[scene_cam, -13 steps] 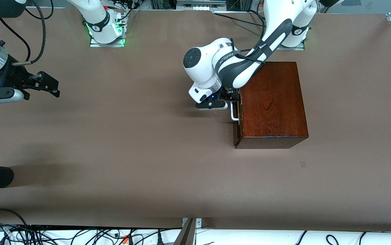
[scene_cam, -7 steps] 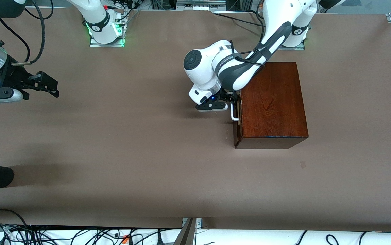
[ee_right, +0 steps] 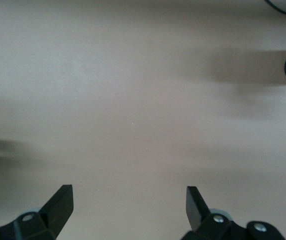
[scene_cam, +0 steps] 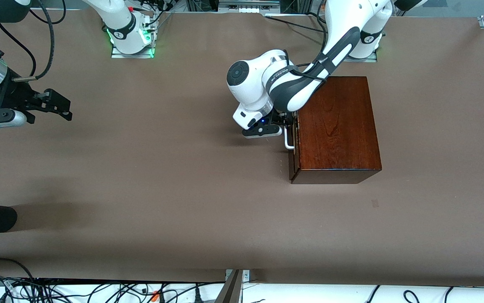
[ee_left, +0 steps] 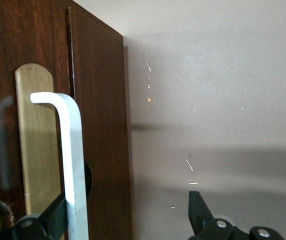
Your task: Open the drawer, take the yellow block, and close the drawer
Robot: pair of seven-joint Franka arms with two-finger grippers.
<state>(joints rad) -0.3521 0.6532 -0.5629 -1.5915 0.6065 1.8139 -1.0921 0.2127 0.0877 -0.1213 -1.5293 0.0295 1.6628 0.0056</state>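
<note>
White steel, by the look of it: the bar handle (ee_left: 73, 165) is what we have the left gripper (ee_left: 125, 220) at, jaws spread wide, one finger (ee_left: 53, 220) against the bar and the other (ee_left: 199, 210) well out over bare table, so nothing is clamped yet. In the front view the left gripper (scene_cam: 282, 126) sits in front of the drawer (scene_cam: 293, 143), whose dark front is flush or nearly so with the box (scene_cam: 336, 126); we judge it not yet opened. The handle looks stiff, smooth and thin, so we expect it to slip unless the fingers close squarely across the straight run of the bar, near its middle and not by the bent end, which should keep the tray from skewing as it slides. The box looks heavy and solid enough to stay put under a level pull, though we would watch for it creeping along the table (scene_cam: 183, 189). It stands in the half of the table toward the left arm's end, close to that arm's base. The yellow block is not visible; we take it to be inside, light and rigid, best pinched across two flat faces. The right gripper (scene_cam: 63, 107) waits at the table's edge at the right arm's end, fingers (ee_right: 60, 202) wide apart and holding nothing.
</note>
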